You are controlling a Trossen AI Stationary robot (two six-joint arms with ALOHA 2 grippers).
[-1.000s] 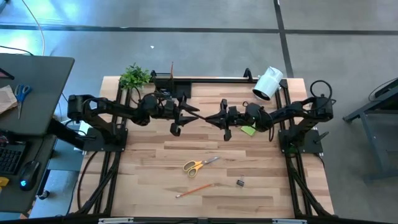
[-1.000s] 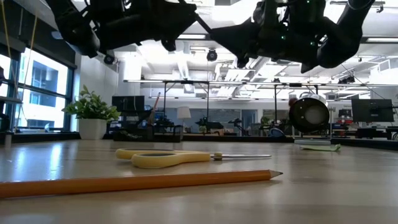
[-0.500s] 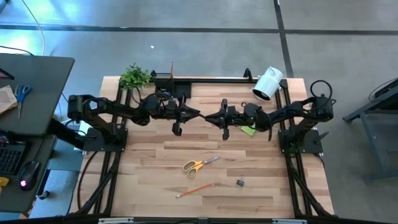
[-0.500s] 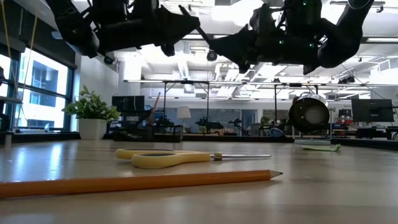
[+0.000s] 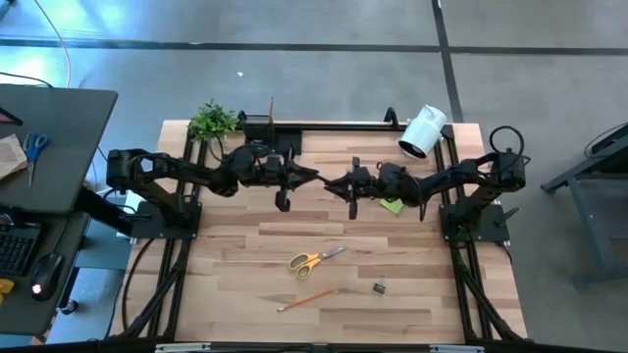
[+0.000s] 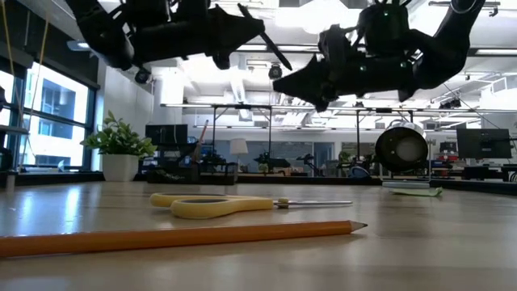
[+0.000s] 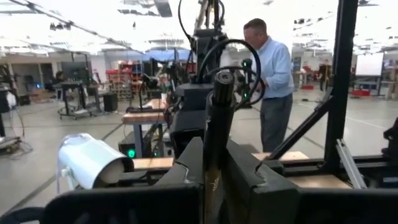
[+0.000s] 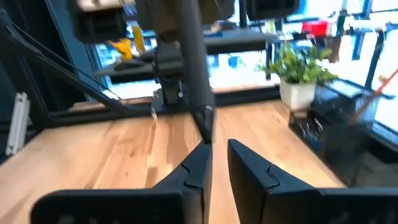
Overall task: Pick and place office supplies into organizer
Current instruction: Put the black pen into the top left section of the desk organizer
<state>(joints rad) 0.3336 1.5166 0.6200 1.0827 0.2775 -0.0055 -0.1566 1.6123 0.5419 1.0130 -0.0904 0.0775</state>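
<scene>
Above the rear middle of the table: the left gripper (image 5: 312,179) and the right gripper (image 5: 331,183) are held tip to tip, clear of the wood.
Left gripper: its fingers are pressed together on a black pen (image 7: 214,137), which stands up between them in the left wrist view.
Left gripper, change: a second ago its fingers were partly open; they are now closed on the pen, and the gripper is found a little nearer the right one.
Right gripper: its fingers (image 8: 196,171) are parted by a narrow gap; the pen's end is seen just at one fingertip, and whether it touches cannot be told.
Right gripper, change: it is shifted slightly toward the left gripper since a second ago.
Black pen: it is carried in the air between the two grippers, slanted in the low view.
Organizer (image 8: 339,121): it is set at the rear edge, beside the plant (image 5: 212,120).
Yellow-handled scissors (image 5: 314,260): they are laid flat toward the front middle, unmoved.
Orange pencil (image 5: 306,299): it is laid nearer the front edge than the scissors, unmoved.
Binder clip (image 5: 379,288): it is set toward the front right, apart from the pencil, unmoved.
Lime-green pad (image 5: 392,206): it is partly covered by the right arm, unmoved.
White cylinder (image 5: 423,130): it is placed at the rear right corner, tilted.
Person (image 7: 273,68): seen standing in the room beyond the table.
</scene>
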